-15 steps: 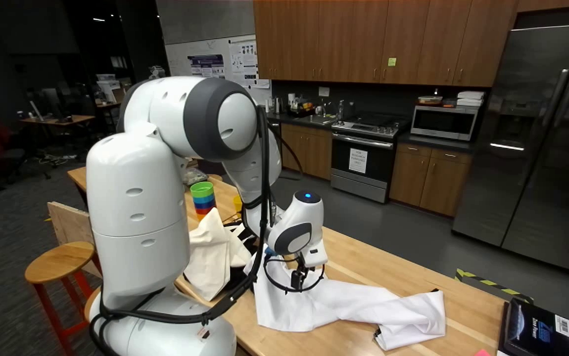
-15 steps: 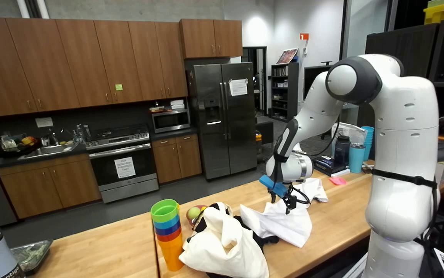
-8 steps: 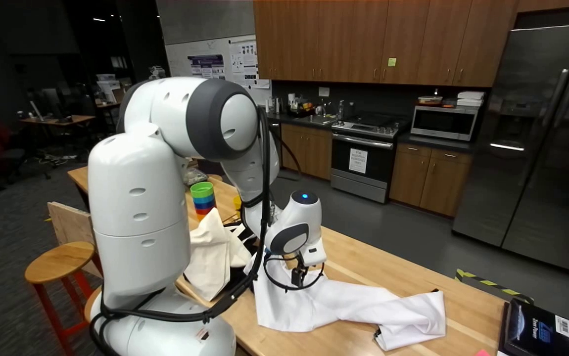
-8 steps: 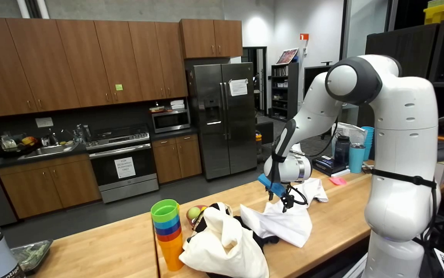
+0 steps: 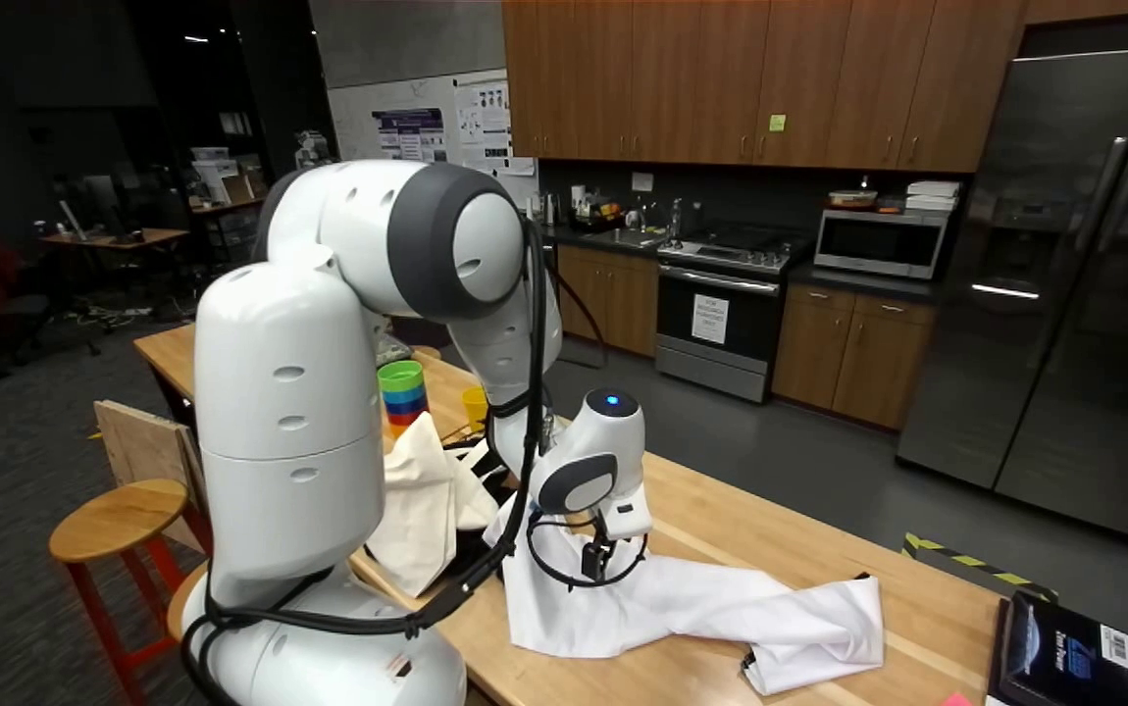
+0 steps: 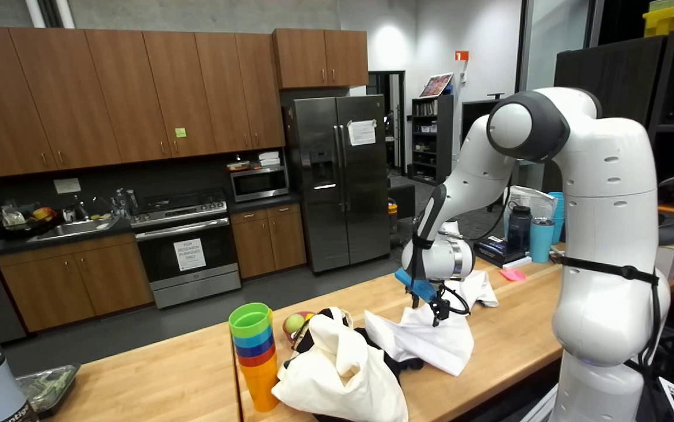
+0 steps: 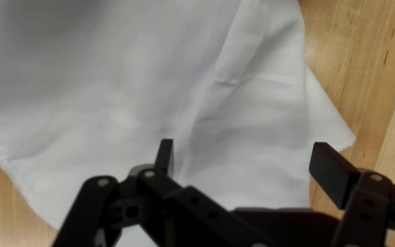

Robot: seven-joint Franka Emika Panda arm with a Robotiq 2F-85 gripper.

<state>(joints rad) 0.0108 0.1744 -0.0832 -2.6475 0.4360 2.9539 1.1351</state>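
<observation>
Gripper (image 7: 243,151): fingers spread wide, nothing pinched, aimed down over the cloth (image 7: 252,113). Whether a fingertip touches fabric: cannot tell. Cloth lies rumpled on the table (image 5: 770,539), its wider part beneath the gripper, a narrower folded end farther off.

Step, as judged: lining up over the cloth, no hold taken. In the wrist view one finger stands over fabric, its mate against the cloth's side edge and wood; a raised fold runs between them, nearer the first. A pinch from here would call for a straight drop, then closing on fold and edge together; a slight sideways shift would centre the fold better. Risk: flat fabric may slip out or merely bunch.

Edges and room: bag (image 6: 343,375) just beside the cloth's wider end, dark fabric (image 6: 398,363) between; tight there. Cups (image 6: 255,357) beyond the bag from the cloth. Cloth's wider end also comes near the table edge facing the arm's base (image 5: 299,672). Along the cloth's opposite long side, wood shows; roomier. Box (image 6: 495,252) past the folded end, apart from it.
</observation>
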